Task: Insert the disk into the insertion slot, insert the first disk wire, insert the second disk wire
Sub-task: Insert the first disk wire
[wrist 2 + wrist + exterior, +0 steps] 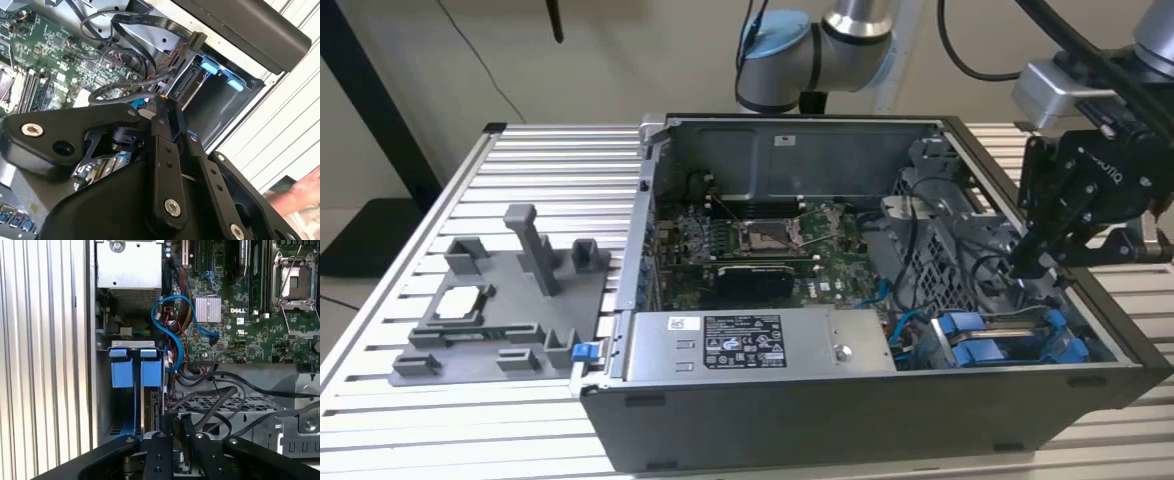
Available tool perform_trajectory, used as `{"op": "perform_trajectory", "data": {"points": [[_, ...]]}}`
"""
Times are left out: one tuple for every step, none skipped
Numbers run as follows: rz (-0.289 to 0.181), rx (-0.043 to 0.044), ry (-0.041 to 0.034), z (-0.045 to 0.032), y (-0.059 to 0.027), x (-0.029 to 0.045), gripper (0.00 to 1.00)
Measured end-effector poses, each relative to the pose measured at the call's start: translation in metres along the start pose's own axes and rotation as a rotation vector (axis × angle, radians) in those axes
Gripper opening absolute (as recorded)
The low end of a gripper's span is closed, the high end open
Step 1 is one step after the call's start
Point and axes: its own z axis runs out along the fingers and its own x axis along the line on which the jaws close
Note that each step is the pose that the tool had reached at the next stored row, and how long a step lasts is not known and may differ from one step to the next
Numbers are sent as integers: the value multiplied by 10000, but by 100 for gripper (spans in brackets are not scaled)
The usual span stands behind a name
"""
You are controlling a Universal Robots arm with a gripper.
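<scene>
The insertion slot (994,345) is a dark bay with blue fittings at the case's near corner, on the exterior view's right; both wrist views show it too (135,372) (220,72). A dark slab, apparently the disk (150,402), lies in it under the blue tabs. My gripper (1027,270) reaches down into the case just behind the bay. Its black fingers (167,100) stand close together, seemingly shut on the end of a black disk wire (115,90) that loops in from the board. This wire (210,402) runs to my fingertips (175,422). A second flat black wire (192,37) ends at the bay's top.
The green motherboard (761,240) with its silver processor socket (761,235) fills the case's middle. A labelled power supply (761,345) lies at the front, and a blue cable (170,315) curls beside the bay. A grey fixture (507,300) stands on the slatted table. A person's hand (302,192) is nearby.
</scene>
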Motion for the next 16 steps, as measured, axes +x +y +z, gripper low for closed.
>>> {"op": "perform_trajectory", "data": {"points": [[2, -50, 2, 0, -17, 3, 0], [6, -98, 3, 1, -34, 6, 0], [8, -142, 6, 1, -50, 8, 0], [11, -179, 7, 1, -64, 10, 0], [12, -199, 8, 1, -71, 10, 0], [12, -201, 7, 1, -72, 10, 0], [13, -202, 6, 2, -72, 10, 0], [14, -202, 7, 1, -72, 10, 0], [13, -202, 8, 1, -73, 10, 0], [12, -202, 7, 2, -74, 11, 0], [12, -202, 7, 2, -74, 10, 0], [12, -203, 7, 1, -74, 11, 0], [13, -202, 7, 1, -74, 11, 0], [12, -203, 7, 2, -75, 10, 0], [12, -220, 7, 2, -77, 10, 0], [13, -255, 9, 2, -82, 11, 0]]}}
